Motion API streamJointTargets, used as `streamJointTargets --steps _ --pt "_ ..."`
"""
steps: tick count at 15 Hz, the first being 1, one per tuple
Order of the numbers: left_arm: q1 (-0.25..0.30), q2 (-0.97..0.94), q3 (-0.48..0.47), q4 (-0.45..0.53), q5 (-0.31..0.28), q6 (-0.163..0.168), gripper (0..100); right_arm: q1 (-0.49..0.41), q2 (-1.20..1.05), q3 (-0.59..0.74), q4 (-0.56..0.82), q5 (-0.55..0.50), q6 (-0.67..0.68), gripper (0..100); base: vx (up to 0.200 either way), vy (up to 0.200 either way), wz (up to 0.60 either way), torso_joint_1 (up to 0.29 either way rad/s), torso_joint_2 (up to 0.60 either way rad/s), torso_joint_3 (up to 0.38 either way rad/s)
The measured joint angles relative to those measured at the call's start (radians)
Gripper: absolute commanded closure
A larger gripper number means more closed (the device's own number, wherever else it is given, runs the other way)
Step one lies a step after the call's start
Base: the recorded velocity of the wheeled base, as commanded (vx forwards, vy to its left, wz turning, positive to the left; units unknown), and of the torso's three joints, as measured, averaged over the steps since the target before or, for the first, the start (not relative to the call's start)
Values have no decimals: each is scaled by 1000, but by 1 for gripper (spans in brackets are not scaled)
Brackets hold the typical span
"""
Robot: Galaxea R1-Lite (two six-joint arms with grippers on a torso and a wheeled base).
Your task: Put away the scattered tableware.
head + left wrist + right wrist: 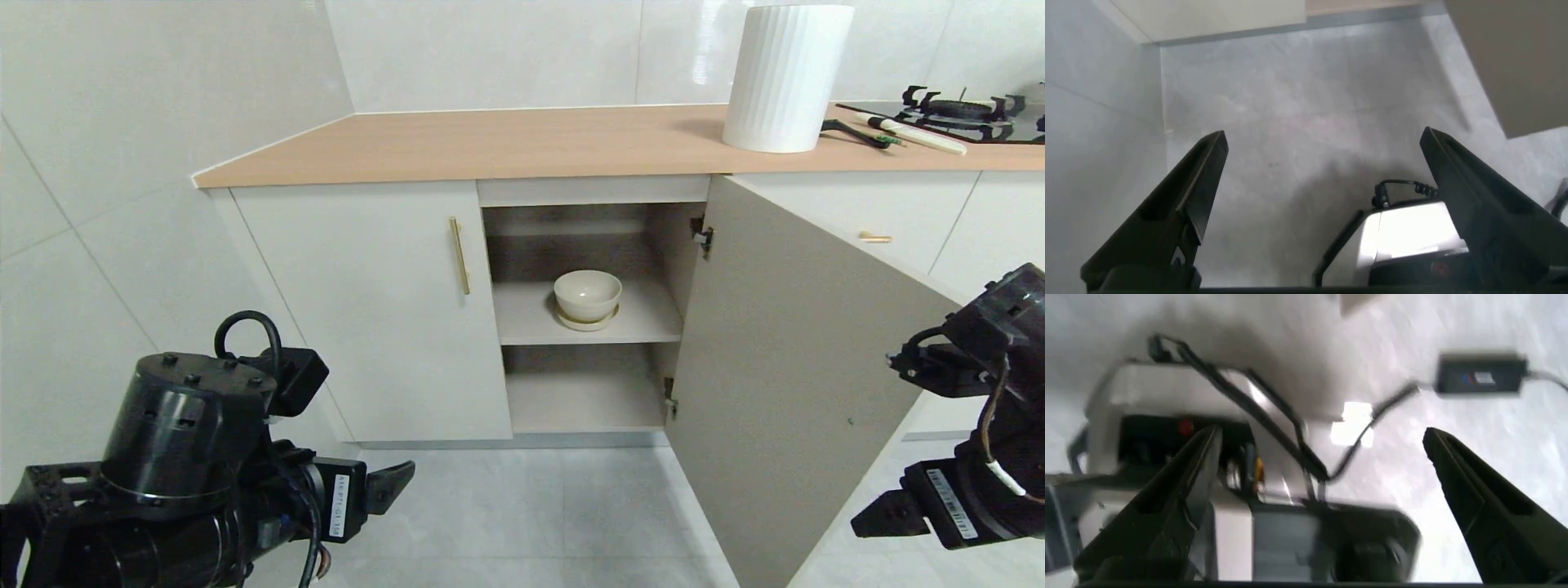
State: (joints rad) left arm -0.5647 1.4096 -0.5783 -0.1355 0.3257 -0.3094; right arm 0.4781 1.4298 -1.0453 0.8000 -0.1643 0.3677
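A cream bowl (587, 292) sits on a small plate (587, 322) on the middle shelf (645, 314) of the open cabinet. The cabinet's right door (784, 359) is swung wide open toward me. My left gripper (384, 490) hangs low at the left, well in front of the cabinet and over the tiled floor. Its fingers are open with nothing between them, as the left wrist view shows (1323, 139). My right gripper (886, 514) hangs low at the right, beyond the open door, also open and holding nothing (1321, 434).
The left cabinet door (375, 310) with its gold handle (460, 255) is closed. On the wooden countertop (490, 143) stand a tall white ribbed container (786, 77), some utensils (898, 131) and a gas hob (963, 110). Tiled floor (571, 506) lies before the cabinet.
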Motion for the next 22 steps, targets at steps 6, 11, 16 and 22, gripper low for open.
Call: streamJointTargets --steps 6,11,16,22 --pt "1 2 1 1 0 0 0 -302 -5 -78 27 -66 -123 0 0 0 0 0 0 0" --pt "1 3 1 1 -1 -2 0 -466 -29 -121 105 -59 -256 0 0 0 0 0 0 0" --pt "0 3 0 1 -1 -2 0 -526 -18 -151 44 -57 -268 0 0 0 0 0 0 0" --pt "0 0 0 1 -1 -2 0 -564 88 -130 -197 -55 -122 0 0 0 0 0 0 0"
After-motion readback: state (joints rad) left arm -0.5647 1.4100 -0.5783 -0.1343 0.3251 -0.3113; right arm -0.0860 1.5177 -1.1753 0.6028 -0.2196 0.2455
